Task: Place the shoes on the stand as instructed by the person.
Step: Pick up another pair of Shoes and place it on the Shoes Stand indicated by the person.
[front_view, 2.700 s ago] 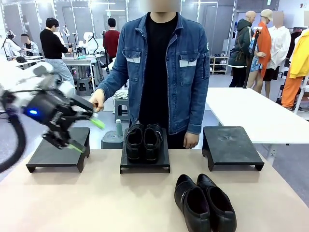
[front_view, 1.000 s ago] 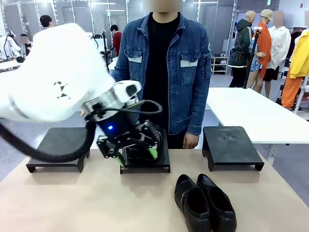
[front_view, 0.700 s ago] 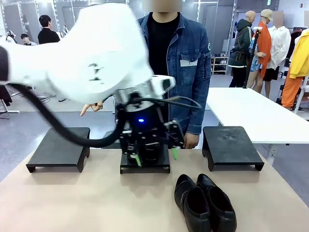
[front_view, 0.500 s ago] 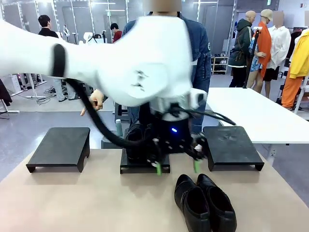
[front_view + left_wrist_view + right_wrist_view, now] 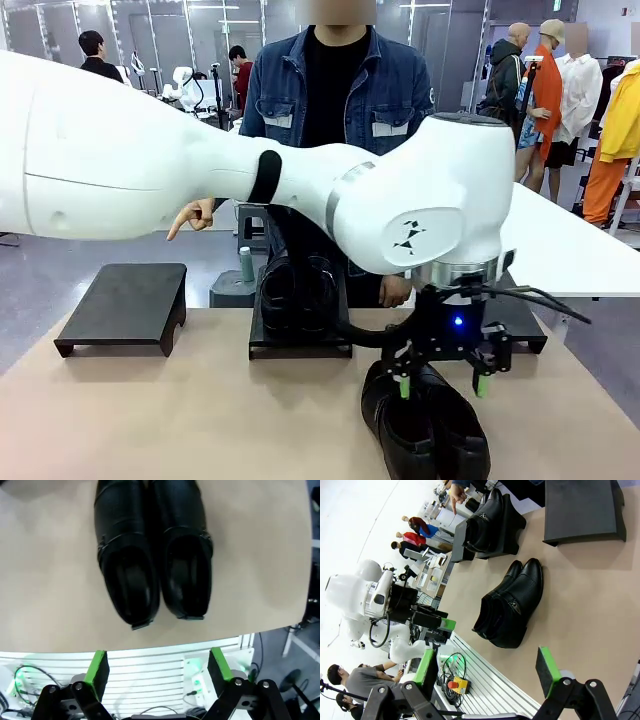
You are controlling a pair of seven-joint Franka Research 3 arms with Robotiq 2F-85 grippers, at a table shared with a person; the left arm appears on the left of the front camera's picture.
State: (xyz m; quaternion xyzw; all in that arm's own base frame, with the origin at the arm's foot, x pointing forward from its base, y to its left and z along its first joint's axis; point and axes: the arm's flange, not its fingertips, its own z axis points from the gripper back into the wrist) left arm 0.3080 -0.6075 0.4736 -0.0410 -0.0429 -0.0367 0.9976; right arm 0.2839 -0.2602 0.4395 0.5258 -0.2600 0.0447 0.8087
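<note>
Over the near pair of shoes (image 5: 398,432), the left gripper (image 5: 442,385) is held wide apart; nothing is gripped.

Three black stands are noted along the far side of the tan table (image 5: 150,420). The left stand (image 5: 122,300) is in plain sight, the middle stand (image 5: 300,345) carries the second pair of shoes (image 5: 295,290), and the right stand (image 5: 525,330) is largely hidden behind the left arm, which is reached across the middle. The person (image 5: 385,90) is stood behind the middle stand, one hand (image 5: 195,215) pointed index-first down toward the left stand. The near pair is laid side by side, toes toward the stands. The left gripper's green pads (image 5: 404,385) are spread just above it; no contact is seen. The right gripper (image 5: 487,667) is likewise parted, nothing between its jaws, well apart from the shoes.
</note>
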